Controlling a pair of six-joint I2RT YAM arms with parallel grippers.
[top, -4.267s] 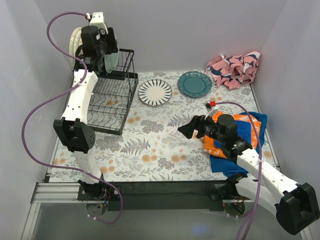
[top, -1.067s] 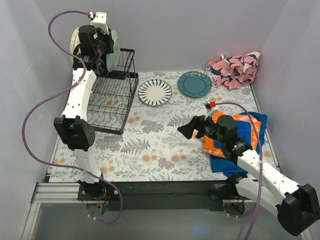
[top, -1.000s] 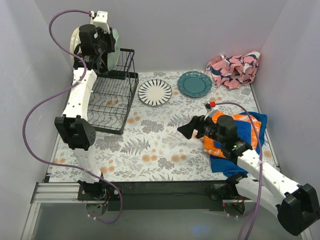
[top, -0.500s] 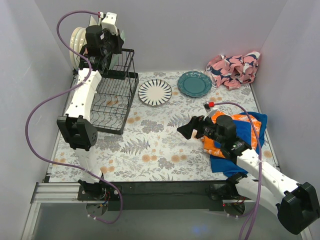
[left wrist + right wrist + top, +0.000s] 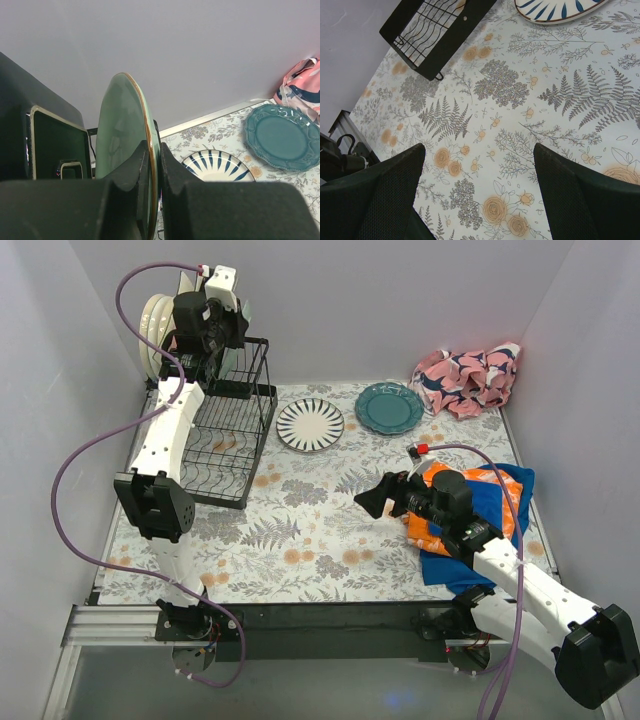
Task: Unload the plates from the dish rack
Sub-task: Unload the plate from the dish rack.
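Note:
A pale green plate (image 5: 121,135) with a gold rim stands on edge, and my left gripper (image 5: 154,152) is shut on its rim, one finger on each face. From the top view, the left gripper (image 5: 226,328) holds this plate (image 5: 244,312) above the back of the black wire dish rack (image 5: 232,445). Cream plates (image 5: 153,318) stand in the rack's upper left. A black-striped plate (image 5: 310,425) and a teal plate (image 5: 389,407) lie flat on the floral table. My right gripper (image 5: 374,502) hovers open over the table, holding nothing (image 5: 477,165).
A pink patterned cloth (image 5: 468,378) is bunched at the back right. An orange and blue cloth (image 5: 485,508) lies under the right arm. The rack's near corner (image 5: 436,35) and the striped plate's edge (image 5: 555,7) show in the right wrist view. Grey walls enclose the table.
My left gripper has closed on the pale green plate and shifted to the right with it, uncovering the cream plates behind. The right arm has stayed still.

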